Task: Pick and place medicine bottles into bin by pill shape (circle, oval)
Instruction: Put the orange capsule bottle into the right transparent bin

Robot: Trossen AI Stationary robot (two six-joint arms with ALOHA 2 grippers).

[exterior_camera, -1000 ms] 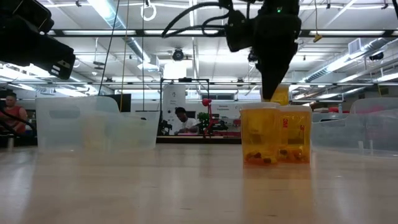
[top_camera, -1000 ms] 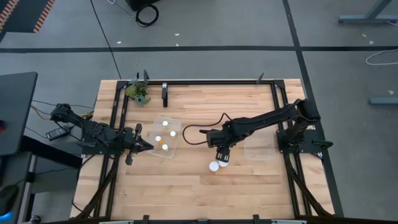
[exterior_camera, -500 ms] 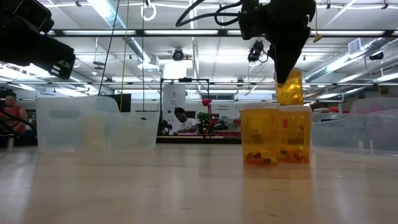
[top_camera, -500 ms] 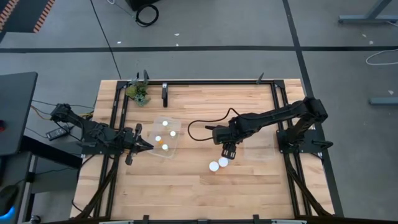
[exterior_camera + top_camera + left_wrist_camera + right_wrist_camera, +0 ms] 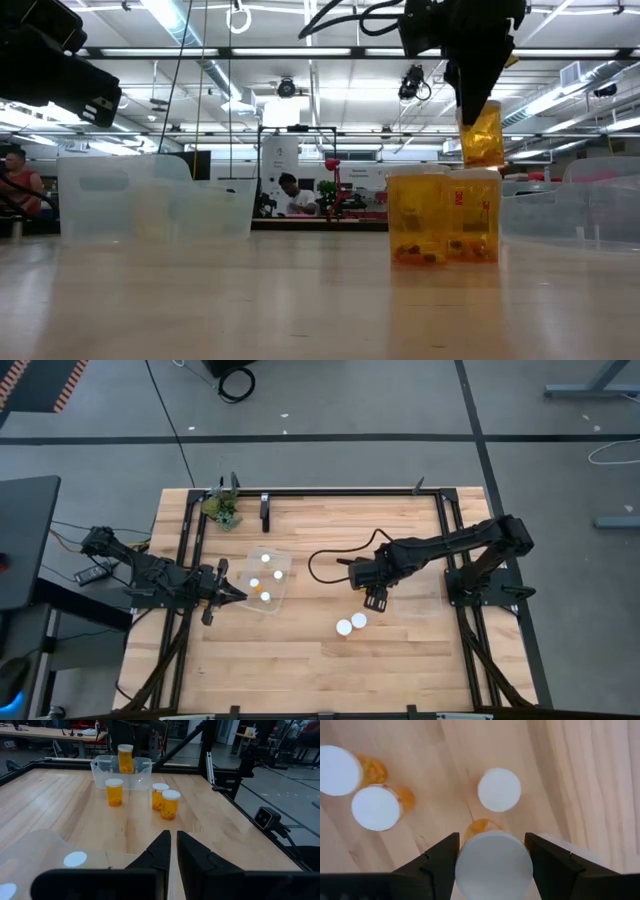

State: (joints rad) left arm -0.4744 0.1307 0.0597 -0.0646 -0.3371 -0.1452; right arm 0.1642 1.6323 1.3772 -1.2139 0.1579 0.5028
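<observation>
- Pale wooden planks form the table (image 5: 300, 660), inside a black metal frame.
- Left gripper (image 5: 238, 596), fingers pressed together, waits at the clear plastic bin (image 5: 284, 592).
- Right gripper (image 5: 377, 600) clamps a raised amber bottle (image 5: 482, 135) by its round white cap.
- Two capped bottles (image 5: 350, 624) stand touching below.

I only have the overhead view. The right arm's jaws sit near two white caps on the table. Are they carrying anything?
Observer: Yes. The right wrist view shows the right gripper with its jaws shut on a bottle, gripped at its white cap.
Operator: Is it off the table?
Observer: In the low view it hangs higher than the caps of the two bottles standing on the table.
Operator: So only those two are left out there?
Observer: No. The left wrist view shows a third bottle standing apart from that pair.
</observation>
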